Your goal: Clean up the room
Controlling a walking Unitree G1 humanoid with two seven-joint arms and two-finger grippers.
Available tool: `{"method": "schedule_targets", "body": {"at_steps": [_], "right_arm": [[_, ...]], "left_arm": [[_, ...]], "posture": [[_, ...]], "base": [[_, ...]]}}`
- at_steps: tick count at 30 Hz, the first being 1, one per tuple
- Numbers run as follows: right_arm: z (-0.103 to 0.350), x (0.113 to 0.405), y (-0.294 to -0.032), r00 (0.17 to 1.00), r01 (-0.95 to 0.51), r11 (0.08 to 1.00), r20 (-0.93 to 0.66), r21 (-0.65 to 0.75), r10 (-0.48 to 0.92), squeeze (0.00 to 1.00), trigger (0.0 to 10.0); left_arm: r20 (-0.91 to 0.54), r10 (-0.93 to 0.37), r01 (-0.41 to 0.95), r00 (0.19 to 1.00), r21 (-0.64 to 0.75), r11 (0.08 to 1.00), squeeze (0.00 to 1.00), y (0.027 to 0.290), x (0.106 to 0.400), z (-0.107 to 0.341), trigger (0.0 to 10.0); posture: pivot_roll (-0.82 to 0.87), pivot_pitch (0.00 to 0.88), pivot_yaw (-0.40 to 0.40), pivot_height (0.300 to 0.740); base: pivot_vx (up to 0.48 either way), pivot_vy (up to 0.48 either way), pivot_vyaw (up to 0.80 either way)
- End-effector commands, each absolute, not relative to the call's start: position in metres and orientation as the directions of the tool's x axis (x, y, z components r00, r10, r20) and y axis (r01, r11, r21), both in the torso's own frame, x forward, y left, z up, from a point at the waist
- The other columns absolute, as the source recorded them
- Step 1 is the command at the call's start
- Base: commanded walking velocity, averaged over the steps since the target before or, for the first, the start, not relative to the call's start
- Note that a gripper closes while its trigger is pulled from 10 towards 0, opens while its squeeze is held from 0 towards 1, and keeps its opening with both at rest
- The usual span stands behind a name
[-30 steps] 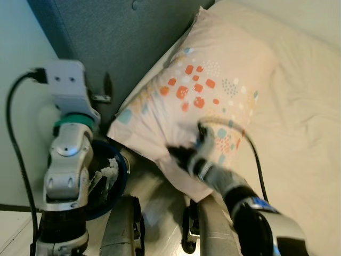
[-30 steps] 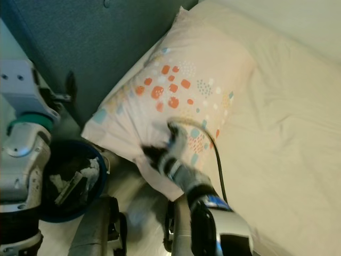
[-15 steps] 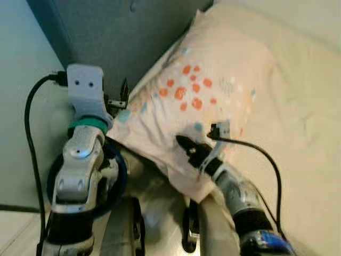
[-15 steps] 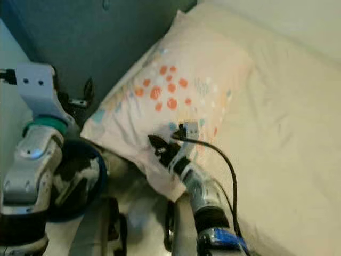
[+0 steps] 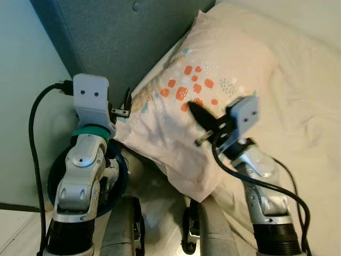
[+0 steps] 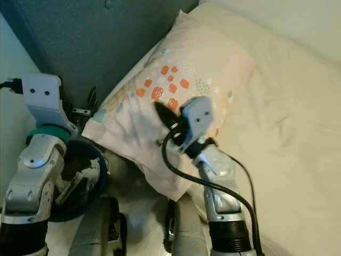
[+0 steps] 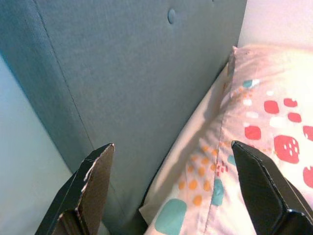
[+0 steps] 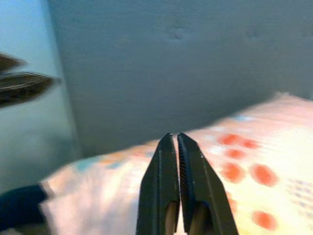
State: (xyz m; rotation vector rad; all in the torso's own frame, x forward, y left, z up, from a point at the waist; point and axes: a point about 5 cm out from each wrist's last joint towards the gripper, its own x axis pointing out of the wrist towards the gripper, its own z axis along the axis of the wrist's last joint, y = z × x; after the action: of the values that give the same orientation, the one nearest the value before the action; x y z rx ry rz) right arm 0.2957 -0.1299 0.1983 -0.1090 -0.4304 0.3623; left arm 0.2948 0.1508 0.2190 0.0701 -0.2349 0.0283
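- left gripper (image 5: 127,103) is up beside the teal headboard (image 5: 122,37), right at the near corner of the pillow (image 5: 205,101). In its wrist view the two fingers (image 7: 90,188) sit wide apart with nothing between them, just headboard and pillow edge ahead.
- under that arm there's a dark blue bin (image 6: 88,184) on the floor with what looks like crumpled paper in it, so I'd guess some rubbish pickup is already done.
- pillow lies skewed on the bed, one corner hanging off the mattress edge towards the bin. Looks like the bit that needs sorting.
- right gripper (image 5: 200,114) hovers over the middle of the pillow, fingers pressed together, not pinching any fabric as far as I can see.
- the sheet (image 5: 303,133) is a bit wrinkled.
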Motion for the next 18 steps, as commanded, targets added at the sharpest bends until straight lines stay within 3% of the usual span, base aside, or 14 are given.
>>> {"method": "schedule_targets", "body": {"at_steps": [1,13,18], "right_arm": [[0.184,0.292,-0.146,0.909,-0.131,0.981,0.376,-0.145,0.177,0.0,10.0],[0.186,0.299,-0.153,0.905,-0.039,0.995,0.42,-0.088,0.072,0.0,10.0],[0.182,0.301,-0.152,0.911,0.01,0.988,0.41,-0.154,0.055,0.0,10.0]], "left_arm": [[0.188,0.007,-0.015,0.982,0.04,0.999,0.0,0.149,0.289,0.207,10.0],[0.176,-0.009,-0.003,0.984,0.068,0.998,0.0,0.144,0.294,0.195,10.0],[0.162,-0.036,0.026,0.986,0.063,0.998,0.0,0.137,0.293,0.189,10.0]], "posture": [[-0.04,0.159,0.008,0.635],[-0.04,0.116,0.005,0.655],[-0.04,0.105,-0.004,0.68]], "base": [[0.0,0.0,0.0],[0.0,0.0,0.0],[0.0,0.0,0.0]]}}
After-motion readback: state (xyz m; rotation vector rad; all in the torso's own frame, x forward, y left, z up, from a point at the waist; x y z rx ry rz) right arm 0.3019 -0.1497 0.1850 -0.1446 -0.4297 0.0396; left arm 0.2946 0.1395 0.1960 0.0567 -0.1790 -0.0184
